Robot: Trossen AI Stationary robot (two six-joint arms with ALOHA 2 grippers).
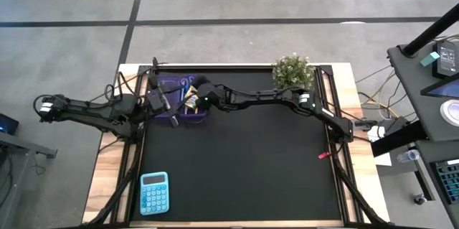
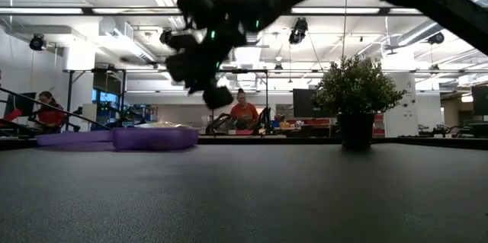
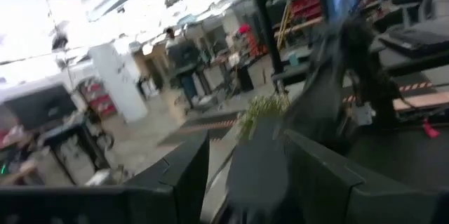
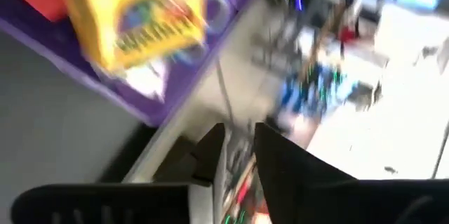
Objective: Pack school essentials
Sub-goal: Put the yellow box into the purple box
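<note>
Crayon box [image 4: 133,17] lies tilted in the purple case [image 4: 175,97], right gripper [image 1: 195,94] just above with jaws slightly parted, empty; risk: the lifting fingers catch the box and tip it out; left gripper [image 1: 159,101] beside the case, open, empty.

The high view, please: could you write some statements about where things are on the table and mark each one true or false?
1. The blue calculator lies inside the purple case. False: it lies alone on the table's near left part, far from the case.
2. The potted plant stands at the far edge of the table, right of the case. True.
3. The yellow crayon box is in the purple case. True.
4. The right hand waits beside the plant. False: its arm reaches across the table, and the hand is at the case.
5. A small red thing lies near the mat's right edge. True.
</note>
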